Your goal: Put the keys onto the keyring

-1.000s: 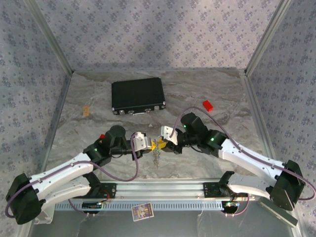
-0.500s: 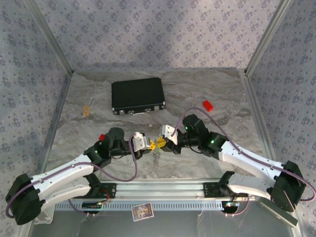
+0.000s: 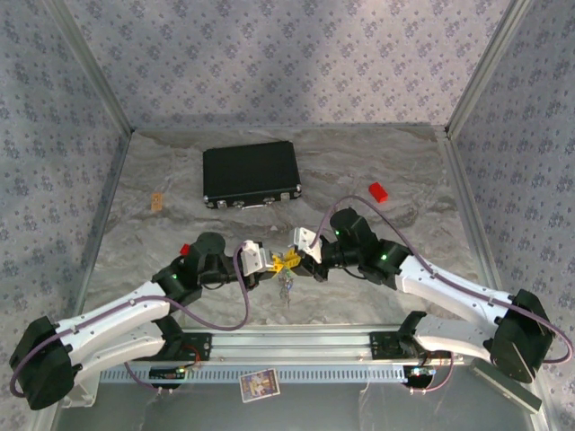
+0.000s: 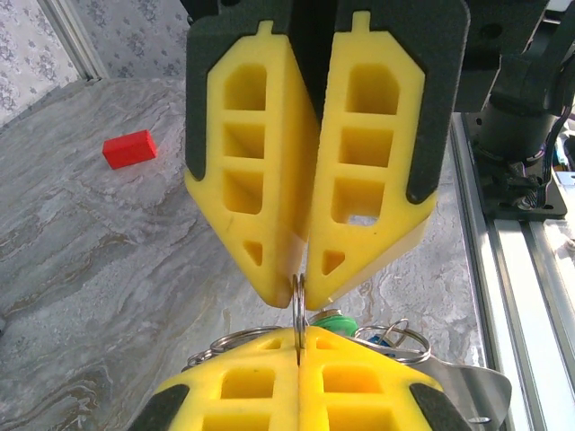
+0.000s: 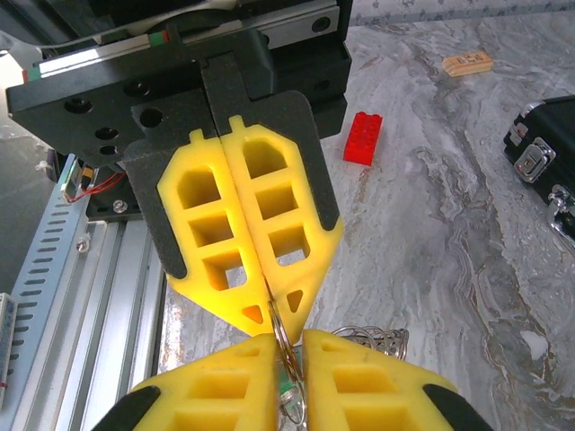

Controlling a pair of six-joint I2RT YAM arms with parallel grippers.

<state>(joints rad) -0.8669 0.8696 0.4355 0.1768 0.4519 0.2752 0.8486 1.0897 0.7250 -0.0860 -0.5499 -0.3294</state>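
Observation:
The keyring shows as a thin metal ring, held edge-on between both grippers above the table's near middle. My left gripper is shut on its lower part. My right gripper faces it tip to tip and is closing on the upper part. In the right wrist view the ring runs from the left gripper into my right gripper. The keys hang just beneath, the green head and a sliver of blue among loose rings. From above they dangle as a small bunch under the left gripper and right gripper.
A black case lies at the back left of centre. A red block sits at the back right, a small wooden piece at the far left. An aluminium rail runs along the near edge.
My right gripper's jaws have narrowed onto the ring. Both arms have stayed almost still, tips together, the keys hanging below.

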